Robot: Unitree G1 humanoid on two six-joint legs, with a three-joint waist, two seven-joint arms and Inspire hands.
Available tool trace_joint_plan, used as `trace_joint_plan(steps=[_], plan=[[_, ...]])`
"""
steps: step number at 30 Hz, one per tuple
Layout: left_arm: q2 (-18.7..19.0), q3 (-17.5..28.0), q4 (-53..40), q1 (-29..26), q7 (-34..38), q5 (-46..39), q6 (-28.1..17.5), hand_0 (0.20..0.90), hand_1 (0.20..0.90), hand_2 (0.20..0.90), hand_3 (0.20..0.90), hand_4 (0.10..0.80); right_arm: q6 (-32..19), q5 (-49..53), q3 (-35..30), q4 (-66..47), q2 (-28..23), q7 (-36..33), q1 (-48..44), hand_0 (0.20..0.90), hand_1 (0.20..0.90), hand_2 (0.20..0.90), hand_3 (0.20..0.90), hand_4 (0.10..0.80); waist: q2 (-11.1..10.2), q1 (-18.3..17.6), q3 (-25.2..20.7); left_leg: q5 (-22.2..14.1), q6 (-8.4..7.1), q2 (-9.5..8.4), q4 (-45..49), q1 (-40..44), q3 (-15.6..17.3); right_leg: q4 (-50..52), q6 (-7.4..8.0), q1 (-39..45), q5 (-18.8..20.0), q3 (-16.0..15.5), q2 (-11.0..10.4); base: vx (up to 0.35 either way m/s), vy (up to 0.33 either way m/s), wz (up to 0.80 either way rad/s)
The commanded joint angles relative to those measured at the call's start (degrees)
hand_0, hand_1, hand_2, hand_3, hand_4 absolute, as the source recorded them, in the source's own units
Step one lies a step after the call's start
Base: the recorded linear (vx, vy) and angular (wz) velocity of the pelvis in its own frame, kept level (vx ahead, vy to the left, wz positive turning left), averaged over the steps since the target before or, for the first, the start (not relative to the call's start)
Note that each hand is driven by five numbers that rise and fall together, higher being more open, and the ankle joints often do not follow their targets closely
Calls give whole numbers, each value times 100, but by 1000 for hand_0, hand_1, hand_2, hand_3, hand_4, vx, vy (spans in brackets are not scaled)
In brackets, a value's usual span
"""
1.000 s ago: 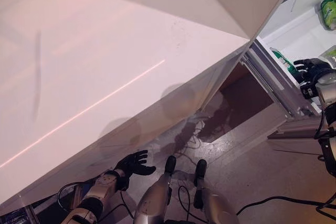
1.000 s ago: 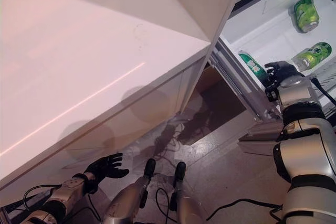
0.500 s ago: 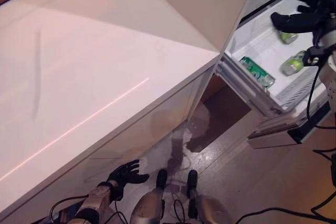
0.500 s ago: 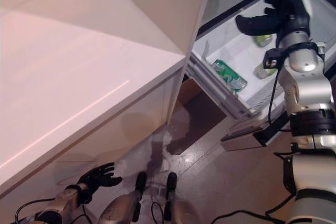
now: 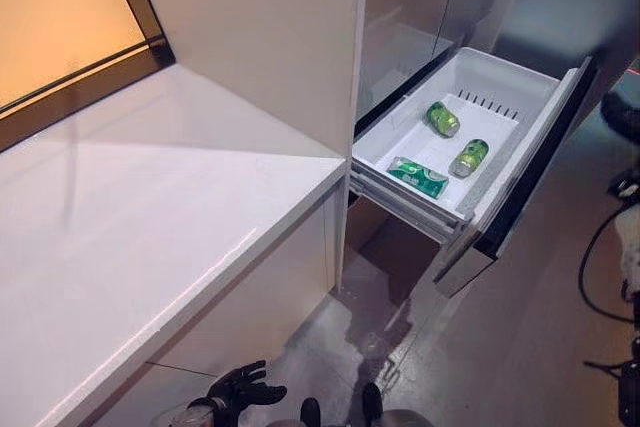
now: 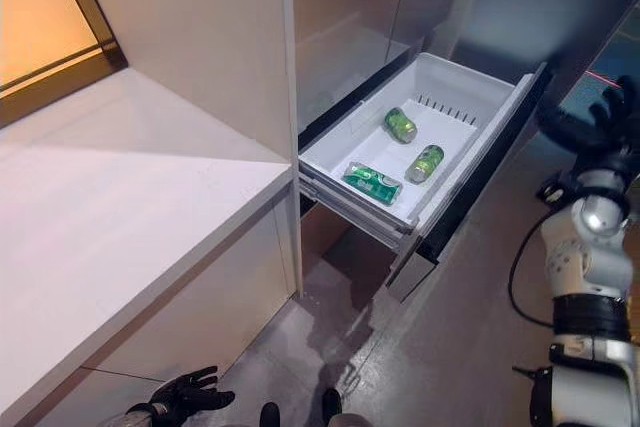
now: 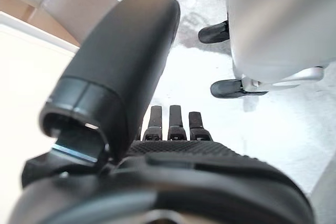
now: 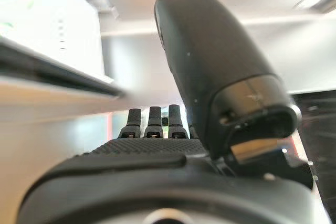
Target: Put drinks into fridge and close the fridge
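The white fridge drawer [image 5: 510,82] stands pulled out below the tall cabinet. Green cans [image 5: 443,118] [image 5: 468,157] [image 5: 417,176] lie on their sides on its floor, also in the right eye view [image 6: 401,125]. My right hand [image 6: 600,125] is open and empty, raised in the air to the right of the drawer's dark front [image 6: 480,177], clear of it. Its straight fingers [image 8: 149,121] show in the right wrist view. My left hand [image 5: 240,387] is open and empty, hanging beside the counter's front; its fingers [image 7: 170,121] are straight.
A white counter [image 5: 150,237] fills the left, with a brown-framed window [image 5: 70,37] behind it. The tall white cabinet side [image 5: 270,37] stands between counter and drawer. Grey floor [image 5: 540,307] lies in front of the drawer.
The camera has swung up and back, so the whole drawer shows. My right hand has withdrawn from above the cans to the right, outside the drawer. The left hand stays beside the counter.
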Motion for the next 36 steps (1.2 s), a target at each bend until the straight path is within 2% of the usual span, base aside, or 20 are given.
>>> trace_joint_plan(steps=[1, 7, 14, 16, 22, 24, 31, 36], plan=[[173, -137, 88, -1, 49, 212, -81, 900, 900, 900, 900, 800, -785, 276, -253, -225, -86, -58, -224, 900, 900, 900, 900, 800, -250, 312, -237, -1041, 147, -103, 1543, -486, -41, 1459, 15, -367, -680, -173, -399, 86, -65, 6], [164, -249, -139, -10, 149, 166, -62, 900, 900, 900, 900, 800, -820, 720, -309, 247, -63, -40, -417, 900, 900, 900, 900, 800, -217, 456, 152, -1453, 248, -129, 2502, -1015, -51, 2193, -138, -670, -977, -334, -513, 7, -22, 13], [248, -282, -451, -202, 460, -178, -121, 900, 900, 900, 900, 800, -1041, 1026, -80, 753, -224, -95, -1005, 900, 900, 900, 900, 800, -122, 569, 752, -1772, 446, -229, 3859, -2244, -51, 3592, -396, -1832, -1322, -399, -551, -172, 28, 13], [269, -244, -506, -227, 520, -253, -130, 900, 900, 900, 900, 800, -1064, 1055, -5, 862, -283, -129, -1125, 900, 900, 900, 900, 800, -100, 591, 847, -1903, 465, -243, 4196, -2494, -29, 3960, -441, -2101, -1477, -375, -534, -122, 54, 3], [329, -85, -591, -231, 597, -431, -160, 900, 900, 900, 900, 800, -941, 1284, 179, 1169, -438, 67, -1375, 900, 900, 900, 900, 800, -55, 625, 979, -1971, 473, -287, 4632, -2910, -5, 4477, -538, -2566, -1632, -355, -504, -53, 58, -3], [330, -42, -610, -209, 586, -456, -164, 900, 900, 900, 900, 800, -932, 1356, 242, 1218, -436, 296, -1425, 900, 900, 900, 900, 800, -41, 633, 990, -1977, 467, -300, 4699, -2976, -4, 4545, -554, -2643, -1645, -352, -487, -8, 48, 0], [271, 17, -581, -144, 511, -529, -265, 900, 900, 900, 900, 800, -714, 1784, 510, 884, -266, 1730, -1632, 900, 900, 900, 900, 800, -34, 662, 1010, -1949, 434, -313, 4741, -3020, 7, 4642, -572, -2745, -1643, -336, -455, 7, 50, -2], [231, -48, -620, -100, 472, -501, -289, 900, 900, 900, 900, 800, -504, 1731, 824, 778, -204, 2285, -1986, 900, 900, 900, 900, 800, -42, 749, 993, -1885, 414, -332, 4662, -2980, -19, 4610, -543, -2726, -1595, -358, -475, 25, 41, -5]])
